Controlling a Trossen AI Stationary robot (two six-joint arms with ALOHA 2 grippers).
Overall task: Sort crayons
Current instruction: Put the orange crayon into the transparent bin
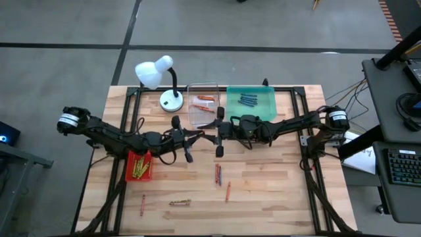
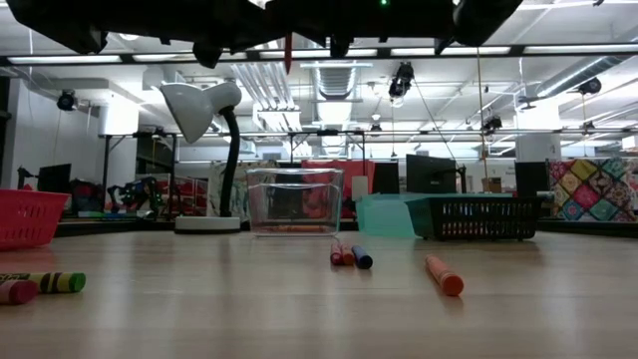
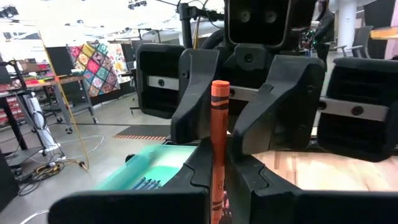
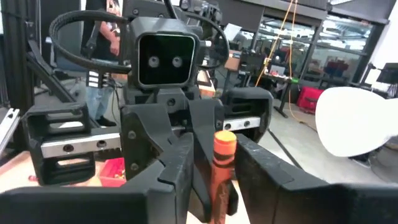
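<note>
- The lamp (image 1: 161, 79) is standing at the table's (image 1: 263, 197) far edge, left of 2 trays (image 1: 203, 105) (image 1: 251, 104) sitting side by side.
- A third tray (image 1: 139, 166) is sitting left of centre, holding crayons (image 1: 139, 168).
- Both grippers (image 1: 197, 135) (image 1: 212, 131) are meeting mid-table, in front of the 2 far trays.
- Loose crayons (image 1: 218, 174) are lying nearer the front edge.

Table (image 1: 263, 191): pale wood planks, visible grain, smooth low sheen.
Frame (image 1: 289, 88): black metal bars, matt.
Lamp (image 1: 156, 71): white shade and base, glossy.
Clear tray (image 2: 294, 199): transparent plastic, shiny.
Teal tray (image 1: 250, 103): translucent plastic, smooth.
Red tray (image 1: 139, 166): opaque plastic.
Black basket (image 2: 478, 216): plastic mesh walls, matt.
Crayons (image 1: 219, 174): wax sticks in paper wrappers, dull.
Orange crayon (image 3: 218, 143): matt paper wrapper with black print.
Fingers (image 3: 273, 106): dark moulded plastic, matt, faintly textured.
</note>
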